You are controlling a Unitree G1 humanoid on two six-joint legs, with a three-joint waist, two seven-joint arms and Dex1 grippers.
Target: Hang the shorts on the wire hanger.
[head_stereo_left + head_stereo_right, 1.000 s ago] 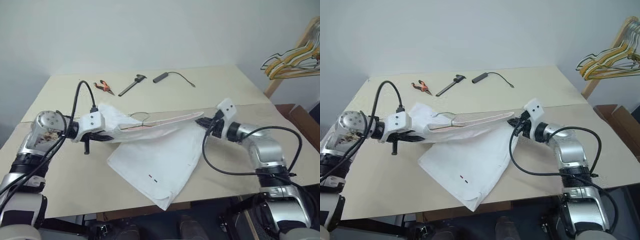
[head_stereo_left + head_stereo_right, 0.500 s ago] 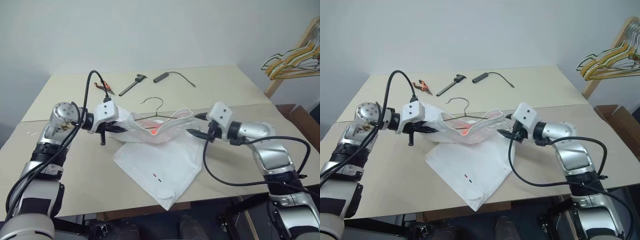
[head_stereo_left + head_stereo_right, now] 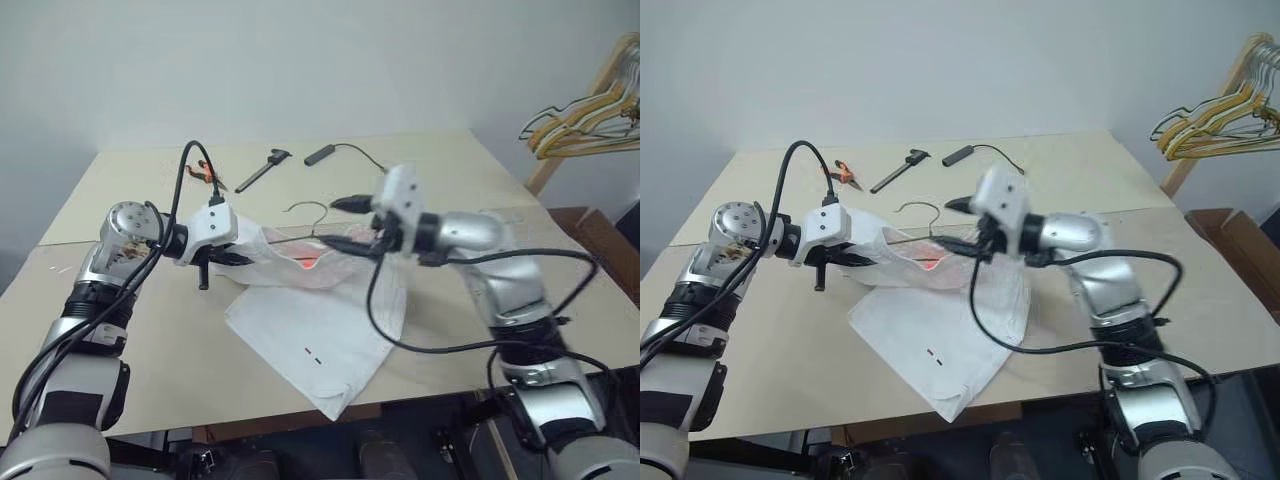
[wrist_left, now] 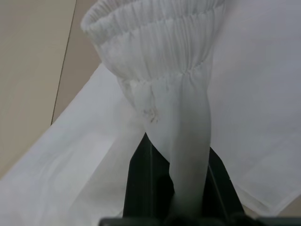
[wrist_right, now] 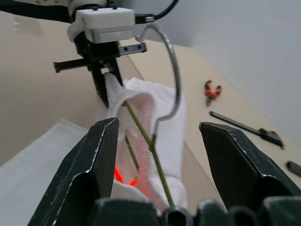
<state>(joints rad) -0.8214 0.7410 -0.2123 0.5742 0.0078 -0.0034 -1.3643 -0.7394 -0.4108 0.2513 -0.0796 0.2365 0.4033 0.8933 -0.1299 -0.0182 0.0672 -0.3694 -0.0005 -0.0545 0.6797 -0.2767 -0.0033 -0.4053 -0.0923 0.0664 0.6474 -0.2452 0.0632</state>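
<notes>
Your right end effector (image 5: 157, 155), open and empty, straddles the wire hanger (image 5: 141, 129); the left end effector (image 3: 232, 258) pinches the shorts (image 3: 320, 330) waistband just left.

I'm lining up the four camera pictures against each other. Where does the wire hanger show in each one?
Left eye view: wire hanger, hook above the shorts, mid-table.
Right eye view: hook between the left gripper and the right gripper.
Left wrist view: the hanger is not in it.
Right wrist view: hook and stem between the open fingers.
Shared landmark: the gathered waistband.
</notes>
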